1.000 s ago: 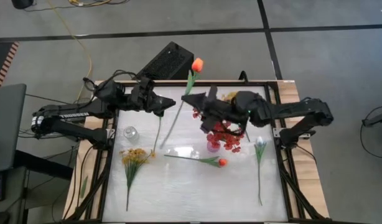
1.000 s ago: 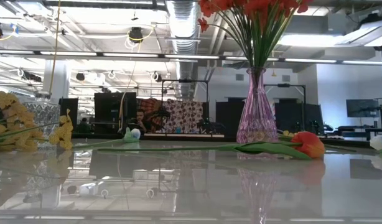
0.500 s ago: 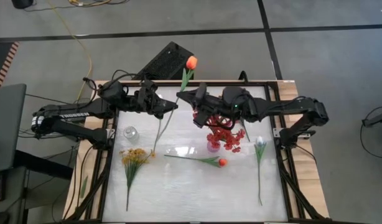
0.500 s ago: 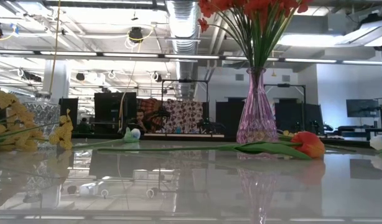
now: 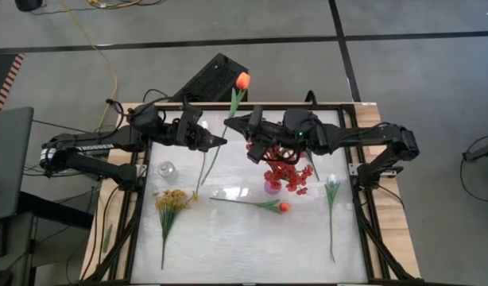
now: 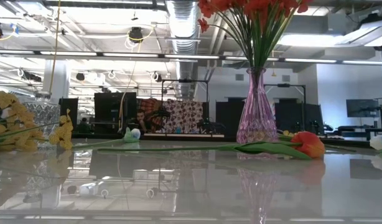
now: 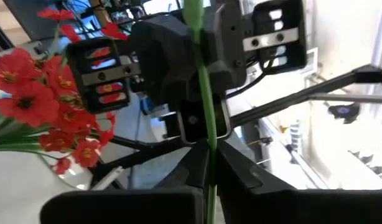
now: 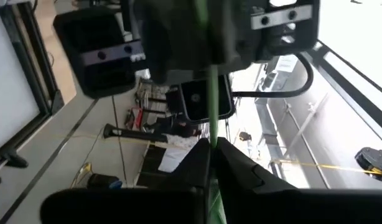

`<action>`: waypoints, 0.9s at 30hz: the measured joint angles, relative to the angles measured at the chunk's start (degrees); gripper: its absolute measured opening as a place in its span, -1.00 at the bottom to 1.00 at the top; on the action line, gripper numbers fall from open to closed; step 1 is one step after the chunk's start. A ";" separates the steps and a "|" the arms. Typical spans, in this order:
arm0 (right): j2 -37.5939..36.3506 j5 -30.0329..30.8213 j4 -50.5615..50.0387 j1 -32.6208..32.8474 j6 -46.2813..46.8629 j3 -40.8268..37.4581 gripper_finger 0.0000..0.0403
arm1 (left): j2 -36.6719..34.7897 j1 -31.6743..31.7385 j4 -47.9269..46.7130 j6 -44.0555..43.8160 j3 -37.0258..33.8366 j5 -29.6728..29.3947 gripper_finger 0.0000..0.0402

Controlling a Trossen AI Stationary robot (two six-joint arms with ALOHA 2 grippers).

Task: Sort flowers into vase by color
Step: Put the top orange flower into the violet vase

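Two claws meet on one stem. My left claw (image 5: 218, 141) is clenched on the green stem of the orange tulip (image 5: 242, 80). My right claw (image 5: 234, 121) sits just beside it at 1 o'clock, toward the bloom; whether it is gripping or released I cannot tell. The tulip hangs tilted over the bench (image 5: 244, 246), its bud past the 12 o'clock edge. I judge this a handover, so the left should clamp firmly and hold steady, and the right should open wide before backing straight off, so the stem neither twists nor drags. Farther, at 5 o'clock, the pink vase (image 5: 273, 187) holds the red sprays (image 5: 287, 175). At 8 o'clock stands an empty clear vase (image 5: 166, 169).
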 joint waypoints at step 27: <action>0.78 0.49 -12.82 11.28 109.15 10.37 -0.21 | -12.21 2.84 0.88 40.31 0.02 -10.10 -1.00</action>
